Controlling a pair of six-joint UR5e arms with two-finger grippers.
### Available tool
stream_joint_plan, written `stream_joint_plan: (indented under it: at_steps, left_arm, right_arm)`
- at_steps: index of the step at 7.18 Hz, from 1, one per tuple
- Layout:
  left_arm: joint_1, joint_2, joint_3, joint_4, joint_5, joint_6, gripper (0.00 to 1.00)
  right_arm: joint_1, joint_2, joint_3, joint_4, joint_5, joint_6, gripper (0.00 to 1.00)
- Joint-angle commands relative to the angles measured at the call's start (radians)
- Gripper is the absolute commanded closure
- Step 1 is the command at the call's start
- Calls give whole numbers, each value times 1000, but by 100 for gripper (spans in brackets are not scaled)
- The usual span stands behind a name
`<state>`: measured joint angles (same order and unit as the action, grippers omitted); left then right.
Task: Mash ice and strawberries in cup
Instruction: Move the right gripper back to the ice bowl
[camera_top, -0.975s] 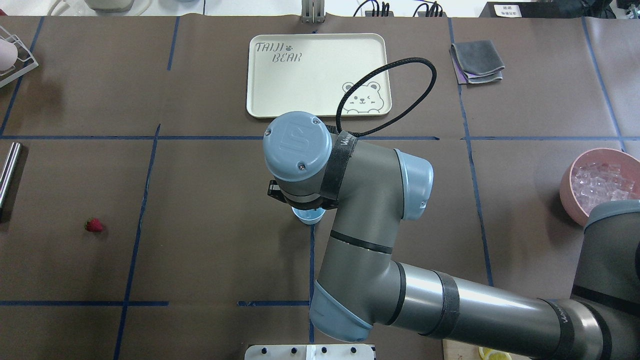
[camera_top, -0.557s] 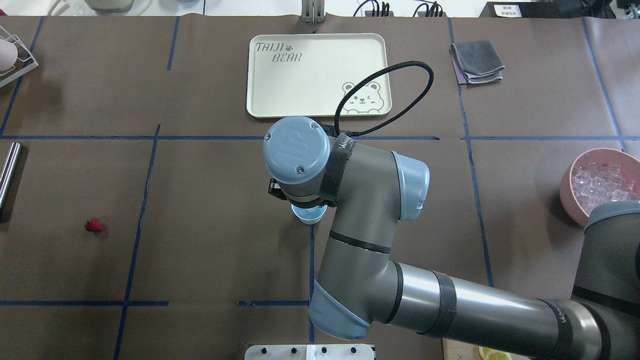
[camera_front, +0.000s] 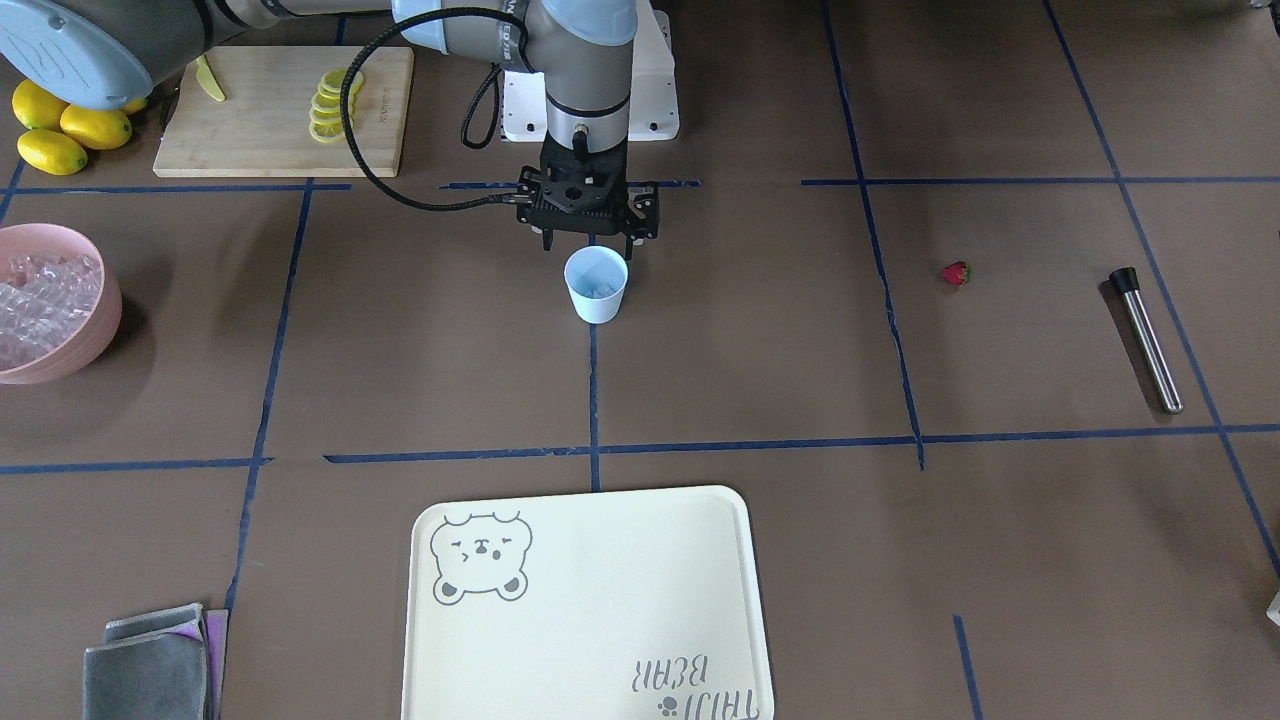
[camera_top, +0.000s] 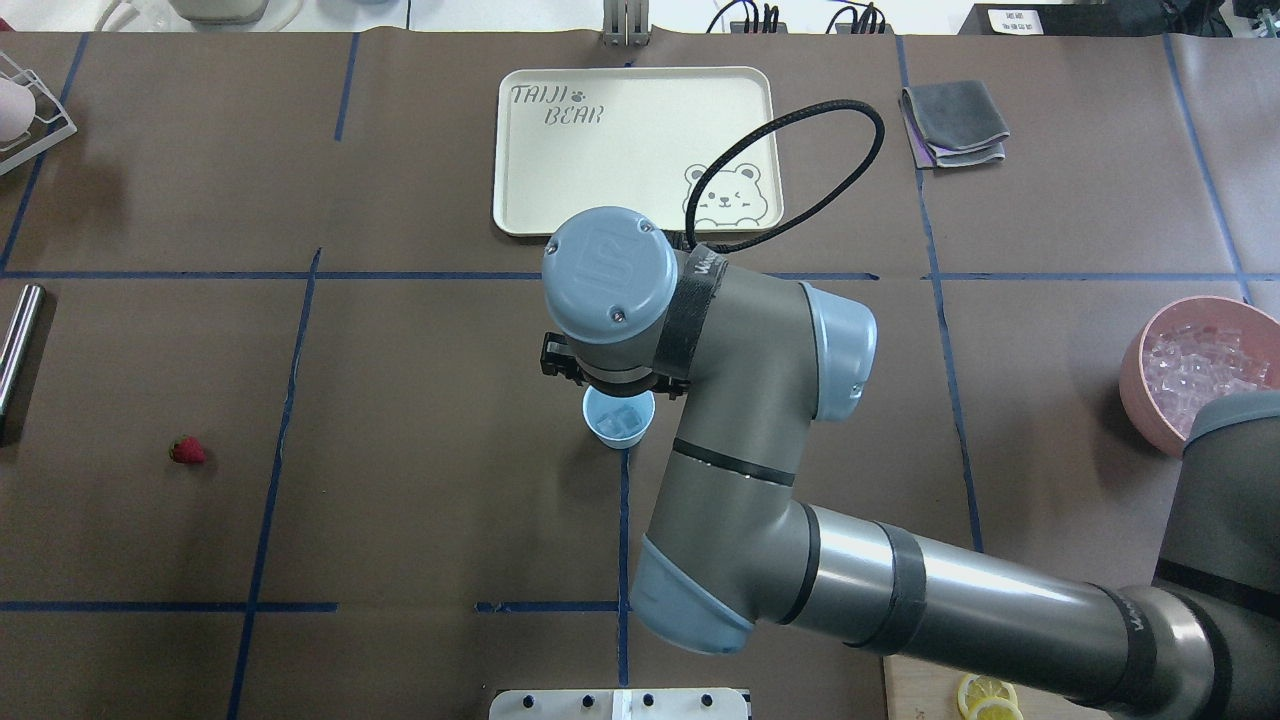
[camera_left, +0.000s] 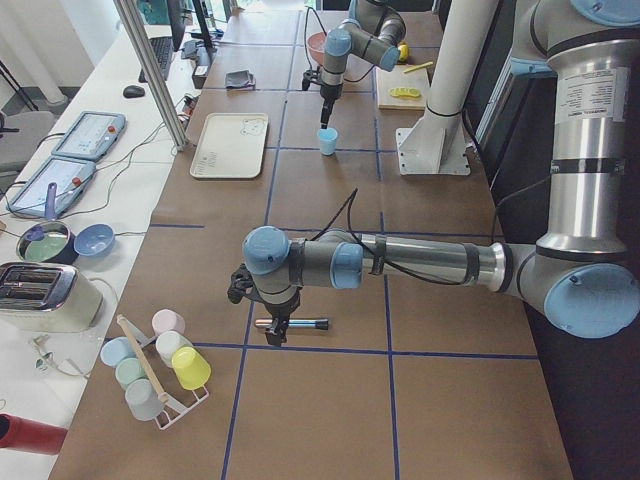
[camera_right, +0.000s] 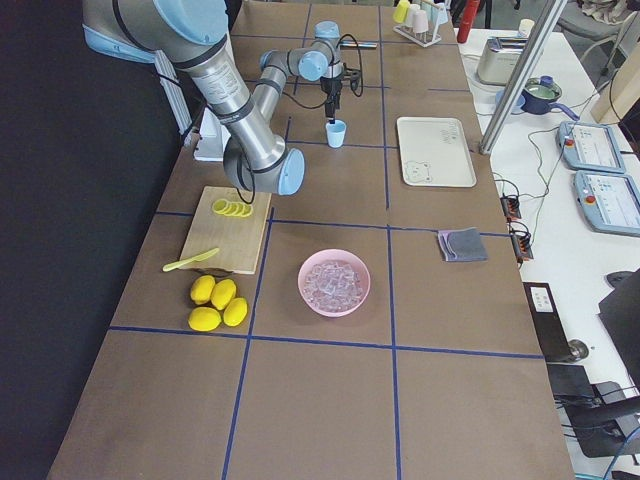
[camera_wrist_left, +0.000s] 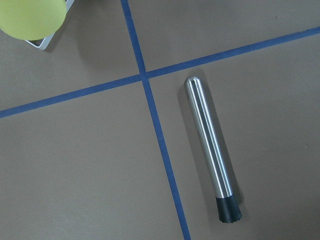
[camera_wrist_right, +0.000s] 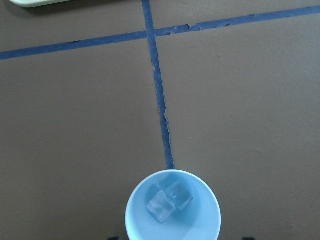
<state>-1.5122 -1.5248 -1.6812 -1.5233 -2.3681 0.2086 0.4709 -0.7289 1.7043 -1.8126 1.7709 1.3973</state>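
Note:
The pale blue cup (camera_front: 596, 292) stands upright at the table's middle, with two clear ice cubes (camera_wrist_right: 168, 200) in its bottom. My right gripper (camera_front: 590, 240) hangs just above and behind the cup (camera_top: 619, 420), open, its fingers spread wider than the rim and holding nothing. More ice (camera_top: 1205, 362) fills a pink bowl (camera_front: 88, 335). The strawberry (camera_front: 955, 273) lies alone on the mat, far to my left (camera_top: 188, 450). My left gripper (camera_left: 273, 330) hovers over a steel muddler (camera_wrist_left: 210, 145); I cannot tell whether it is open or shut.
A cream bear tray (camera_top: 560, 170) lies beyond the cup, with a folded grey cloth (camera_top: 955, 122) to its right. A cutting board with lemon slices (camera_front: 335, 90) and whole lemons (camera_front: 60, 130) sit near the robot's base. A rack of cups (camera_left: 160, 365) stands at the left end.
The right wrist has shifted a little toward the tray, so more of the cup's mouth and the ice in it now show. The strawberry and muddler have not moved.

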Motion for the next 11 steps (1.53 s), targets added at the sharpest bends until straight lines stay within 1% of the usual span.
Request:
stream_joint_plan:
  at_steps: [1,2,3,4,6,7,8,9,10,11]
  left_arm:
    - [3,0,3,0,1,0,0]
    - [6,0,1,0,0,0,0]
    - [9,0,1,0,0,0,0]
    - [9,0,0,0,0,0,0]
    - [10,0,-2,0,0,0,0]
    - [13,0,-3,0,0,0,0]
    - [13,0,-5,0,0,0,0]
    - [13,0,-5,0,0,0,0]
    - [13,1,-5,0,0,2,0]
    - [13,2,-5,0,0,0,0]
  right_arm:
    - [148,-199,180,-1,111,-184,1]
    - [241,-343,287,2,178,-355,1]
    - [326,-483,341,4,220,-535,1]
    - [392,-595,365,39,229,-651,1]
    - [551,-867,356,282,367,-850,1]
    - [598,-977,351,347,387,-921,1]
    - [613,-1042,313,425,386,-963,1]
    - [623,-1063,258,505,386,-972,2]
    - [624,-1070,205,534,386,-965,4]
    - [632,-1072,171,535,383,-946,8]
